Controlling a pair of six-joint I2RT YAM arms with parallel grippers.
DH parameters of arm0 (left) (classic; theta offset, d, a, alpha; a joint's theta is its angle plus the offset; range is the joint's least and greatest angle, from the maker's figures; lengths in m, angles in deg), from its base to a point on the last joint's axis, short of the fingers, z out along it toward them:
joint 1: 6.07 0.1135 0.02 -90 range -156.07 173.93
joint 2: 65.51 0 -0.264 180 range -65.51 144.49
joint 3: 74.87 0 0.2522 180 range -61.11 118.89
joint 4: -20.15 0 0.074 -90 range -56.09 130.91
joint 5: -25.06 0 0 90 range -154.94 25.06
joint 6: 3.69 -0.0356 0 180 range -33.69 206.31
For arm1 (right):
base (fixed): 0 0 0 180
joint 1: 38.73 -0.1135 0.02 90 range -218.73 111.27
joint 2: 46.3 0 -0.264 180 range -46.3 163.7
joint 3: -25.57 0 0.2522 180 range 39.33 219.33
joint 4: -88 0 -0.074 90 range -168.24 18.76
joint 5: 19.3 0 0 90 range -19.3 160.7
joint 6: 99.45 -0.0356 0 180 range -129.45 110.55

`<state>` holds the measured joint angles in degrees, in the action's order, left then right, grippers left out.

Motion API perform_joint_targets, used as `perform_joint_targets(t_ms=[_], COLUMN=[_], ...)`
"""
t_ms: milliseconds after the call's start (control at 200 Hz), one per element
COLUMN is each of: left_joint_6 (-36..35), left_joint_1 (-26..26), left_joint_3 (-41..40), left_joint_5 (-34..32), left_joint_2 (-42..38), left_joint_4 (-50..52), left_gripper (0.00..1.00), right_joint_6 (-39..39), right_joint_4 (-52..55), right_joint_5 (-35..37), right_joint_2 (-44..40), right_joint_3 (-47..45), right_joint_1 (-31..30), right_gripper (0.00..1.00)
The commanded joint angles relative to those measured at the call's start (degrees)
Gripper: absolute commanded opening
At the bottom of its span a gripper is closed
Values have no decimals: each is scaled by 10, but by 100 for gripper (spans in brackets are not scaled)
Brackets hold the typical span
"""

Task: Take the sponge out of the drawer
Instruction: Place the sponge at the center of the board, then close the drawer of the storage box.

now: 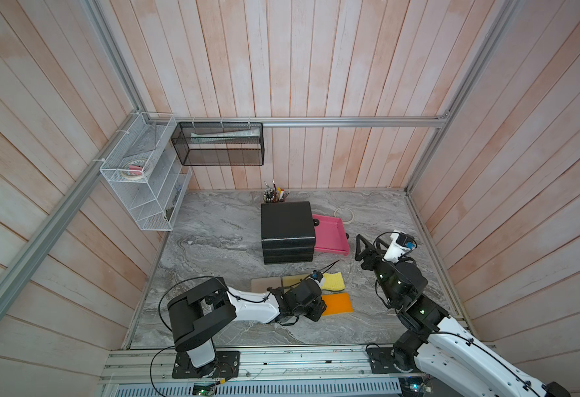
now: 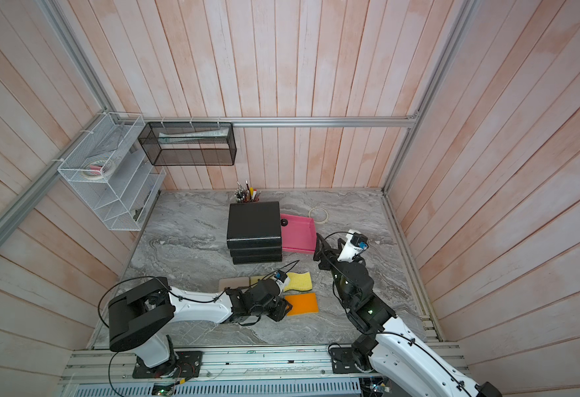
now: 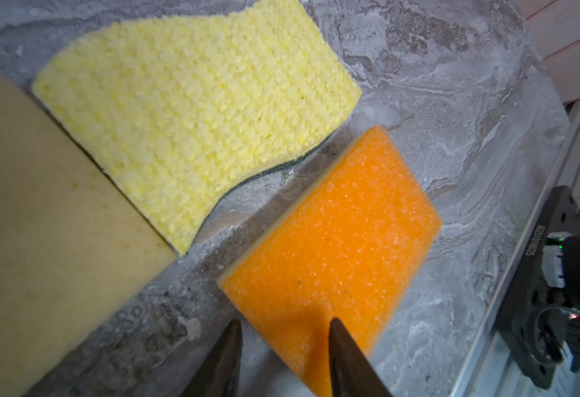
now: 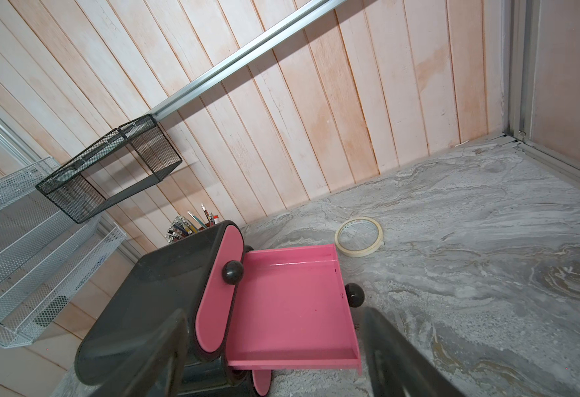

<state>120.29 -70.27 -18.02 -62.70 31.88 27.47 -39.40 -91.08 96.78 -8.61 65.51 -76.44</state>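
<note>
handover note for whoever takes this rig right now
Left gripper: open, fingertips straddling a corner of the orange sponge, which lies flat on the table.
Right gripper: open, empty, near the pink drawer.
Drawer: pulled out, empty.
Done: sponge is out of the drawer.
To do: probably just lift the left arm clear.

White arms [image 1: 254, 306], black joints [image 1: 196, 311] and cables [image 1: 178, 284], dark fingers [image 3: 350, 361].
</note>
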Motion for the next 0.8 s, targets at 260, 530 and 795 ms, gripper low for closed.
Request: perform_joint_targets(t_ms=[260,530,795], left_joint_6=[-11,-33,-75], left_joint_1=[-1,0,59], left_joint_3=[-5,-41,-54], left_joint_5=[-23,-24,-32], left_joint_2=[-53,-194,-331], left_joint_4=[33,0,25], left_gripper=[46,51,55], right_joint_6=[0,-1,-8], right_joint_4=[-2,-2,-2], right_joint_5=[4,3,-36], right_joint_2=[-9,-8,34], right_joint_3=[-13,-13,-6], right_joint_1=[7,10,54], right_gripper=[81,81,83])
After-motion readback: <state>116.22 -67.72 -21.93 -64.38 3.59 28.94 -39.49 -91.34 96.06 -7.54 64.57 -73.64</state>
